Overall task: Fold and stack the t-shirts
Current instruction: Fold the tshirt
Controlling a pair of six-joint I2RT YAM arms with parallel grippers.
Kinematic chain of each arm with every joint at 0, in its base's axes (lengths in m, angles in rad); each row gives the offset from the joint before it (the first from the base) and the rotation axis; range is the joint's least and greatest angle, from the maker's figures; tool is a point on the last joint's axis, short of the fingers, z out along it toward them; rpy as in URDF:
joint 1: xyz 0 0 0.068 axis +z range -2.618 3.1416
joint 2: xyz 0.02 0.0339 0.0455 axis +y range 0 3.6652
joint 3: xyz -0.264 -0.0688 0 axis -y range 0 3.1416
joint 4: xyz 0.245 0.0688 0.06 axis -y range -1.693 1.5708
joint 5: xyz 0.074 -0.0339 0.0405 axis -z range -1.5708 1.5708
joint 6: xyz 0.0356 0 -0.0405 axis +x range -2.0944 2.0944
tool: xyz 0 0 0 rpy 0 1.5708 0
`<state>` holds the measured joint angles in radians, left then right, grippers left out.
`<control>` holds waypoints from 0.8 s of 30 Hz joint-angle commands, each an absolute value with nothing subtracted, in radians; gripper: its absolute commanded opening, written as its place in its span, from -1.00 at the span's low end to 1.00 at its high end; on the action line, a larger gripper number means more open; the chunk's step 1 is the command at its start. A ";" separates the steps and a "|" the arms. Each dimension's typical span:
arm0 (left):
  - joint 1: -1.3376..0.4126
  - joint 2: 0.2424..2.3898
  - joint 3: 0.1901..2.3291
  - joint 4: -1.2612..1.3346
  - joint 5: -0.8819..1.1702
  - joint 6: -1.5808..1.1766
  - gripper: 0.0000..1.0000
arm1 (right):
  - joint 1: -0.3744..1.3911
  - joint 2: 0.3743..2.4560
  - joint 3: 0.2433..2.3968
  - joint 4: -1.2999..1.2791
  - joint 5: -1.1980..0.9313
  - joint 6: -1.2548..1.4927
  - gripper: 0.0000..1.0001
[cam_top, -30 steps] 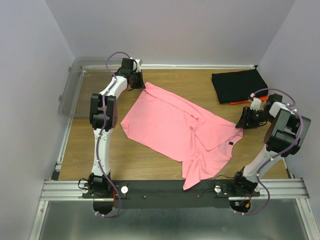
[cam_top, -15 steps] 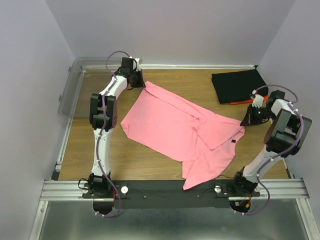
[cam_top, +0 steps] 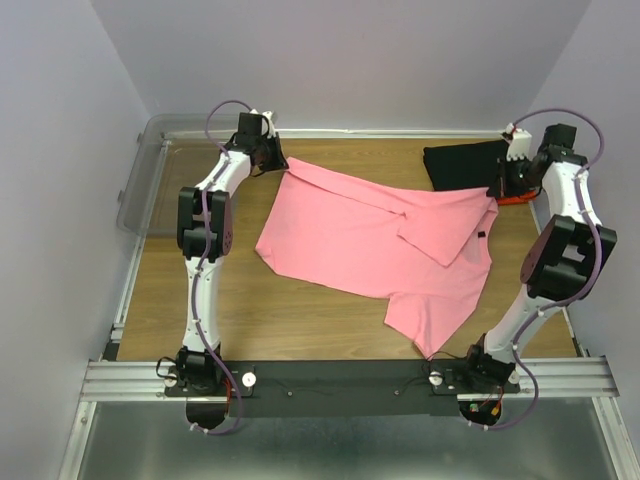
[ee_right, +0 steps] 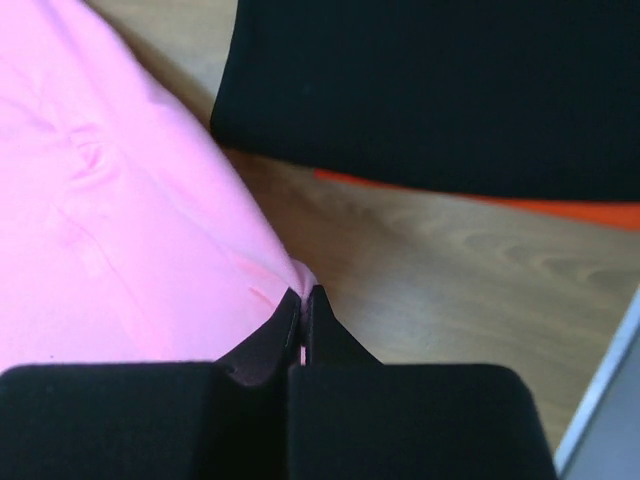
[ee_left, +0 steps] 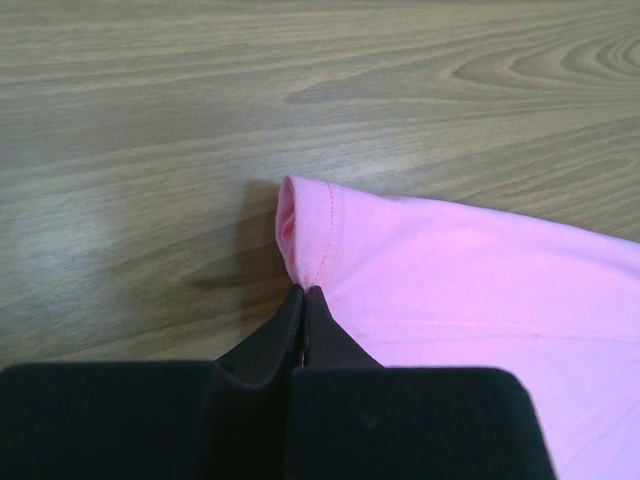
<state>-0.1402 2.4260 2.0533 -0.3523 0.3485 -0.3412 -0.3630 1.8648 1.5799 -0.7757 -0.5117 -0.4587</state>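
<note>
The pink t-shirt (cam_top: 380,235) lies spread across the table, stretched between both grippers. My left gripper (cam_top: 284,166) is shut on its far left corner, a hemmed edge (ee_left: 310,240) just above the wood. My right gripper (cam_top: 493,196) is shut on its far right edge (ee_right: 200,230), lifted next to the folded black t-shirt (cam_top: 465,170). The black t-shirt (ee_right: 440,90) rests on a folded orange one (ee_right: 560,208), which shows as a thin strip (cam_top: 512,200). A small dark label (cam_top: 481,236) shows near the right edge.
A clear plastic bin (cam_top: 150,170) stands at the far left of the table. A metal rail (cam_top: 330,375) runs along the near edge with both arm bases. Grey walls close in on three sides.
My right gripper has moved far back and up toward the black stack, pulling the pink t-shirt's right edge with it. The cloth now lies stretched and shifted toward the back right. The left gripper held still.
</note>
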 commanded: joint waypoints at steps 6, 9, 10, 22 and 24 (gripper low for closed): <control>-0.126 2.407 2.057 -0.246 0.316 -0.416 -1.00 | -0.330 1.988 1.812 -0.773 -0.422 -0.431 -0.99; -0.123 2.390 2.030 -0.219 0.304 -0.433 -1.00 | -0.318 2.028 1.856 -0.772 -0.420 -0.426 -0.99; -0.121 2.385 2.016 -0.213 0.299 -0.437 -1.00 | -0.313 2.037 1.868 -0.772 -0.419 -0.423 -0.99; -0.100 2.385 1.988 -0.186 0.265 -0.471 -1.00 | -0.275 2.186 2.091 -0.769 -0.402 -0.367 -0.99; -0.097 2.379 1.985 -0.180 0.262 -0.474 -1.00 | -0.264 2.198 2.111 -0.769 -0.394 -0.362 -0.99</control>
<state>-0.1131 2.4252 1.9968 -0.2176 0.3038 -0.4614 -0.2871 2.1654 2.0369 -0.7784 -0.4297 -0.3916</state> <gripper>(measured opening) 0.009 0.014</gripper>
